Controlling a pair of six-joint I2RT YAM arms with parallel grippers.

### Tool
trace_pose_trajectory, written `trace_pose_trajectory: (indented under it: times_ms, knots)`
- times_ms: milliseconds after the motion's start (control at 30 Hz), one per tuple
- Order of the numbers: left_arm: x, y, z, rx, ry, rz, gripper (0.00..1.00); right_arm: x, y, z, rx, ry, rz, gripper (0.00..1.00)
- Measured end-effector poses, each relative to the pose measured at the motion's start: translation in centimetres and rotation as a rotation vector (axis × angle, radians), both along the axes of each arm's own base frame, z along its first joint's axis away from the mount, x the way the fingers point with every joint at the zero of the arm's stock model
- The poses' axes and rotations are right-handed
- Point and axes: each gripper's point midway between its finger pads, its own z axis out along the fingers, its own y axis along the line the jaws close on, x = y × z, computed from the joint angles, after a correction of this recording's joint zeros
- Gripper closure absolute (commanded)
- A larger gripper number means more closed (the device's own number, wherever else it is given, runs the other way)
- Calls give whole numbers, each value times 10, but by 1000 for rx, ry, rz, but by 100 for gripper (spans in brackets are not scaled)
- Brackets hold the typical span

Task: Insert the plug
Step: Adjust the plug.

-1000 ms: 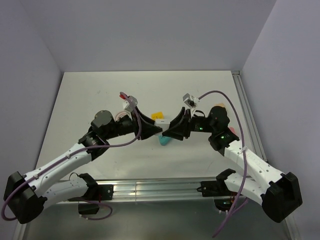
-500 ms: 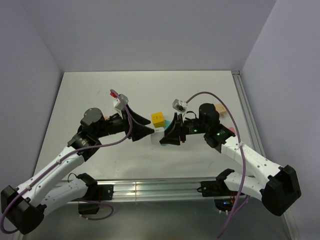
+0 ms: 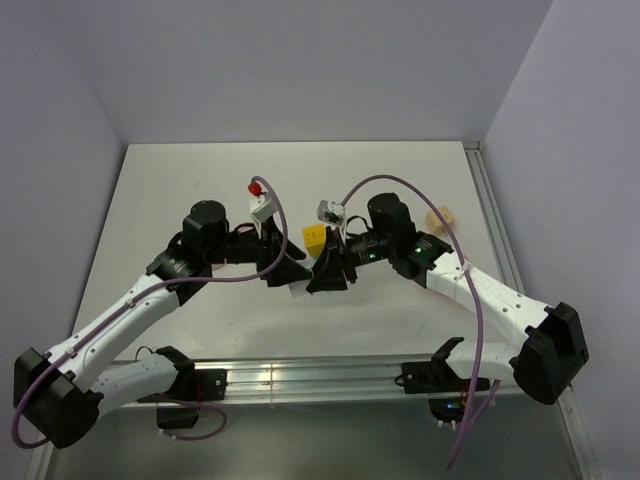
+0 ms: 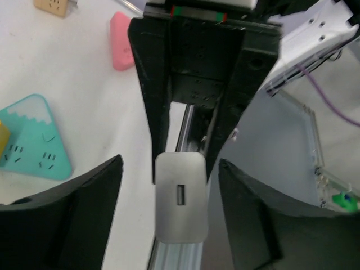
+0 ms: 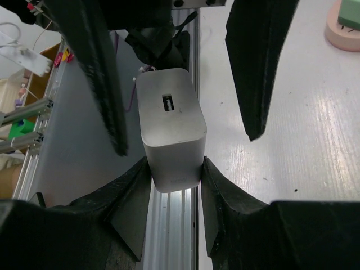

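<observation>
Since a second ago both arms have shifted their meeting point leftward and toward the near edge. The left fingers, which were closed on the white block, have let go. I now find them spread wide, one on each side of the block and clear of it. The right fingers pinch the block by two opposite sides, its slotted face turned upward, and hold it off the surface. The white block is the plug; I also make out a mint-green piece in the top right corner of the right wrist view. It is cut by the frame edge and sits on a pink round base. It lies well apart from both pairs of fingers, touched by neither.
</observation>
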Motion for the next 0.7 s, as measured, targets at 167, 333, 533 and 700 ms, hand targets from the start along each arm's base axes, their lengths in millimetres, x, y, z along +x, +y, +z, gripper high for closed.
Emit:
trace_pose_trajectory:
  times_ms: [167,333,533,700]
  knots:
    - [4,0,-17,59,23,-25,35,1,0,-3,-29,-6,11,100]
    - [2,4,-22,87,24,-32,35,3,0,-6,-46,-14,6,100]
    - [1,8,-27,111,38,-32,46,5,-1,-9,-60,-17,-9,100]
    - [-1,9,-24,111,36,-45,49,6,-1,-10,-64,-18,-15,100]
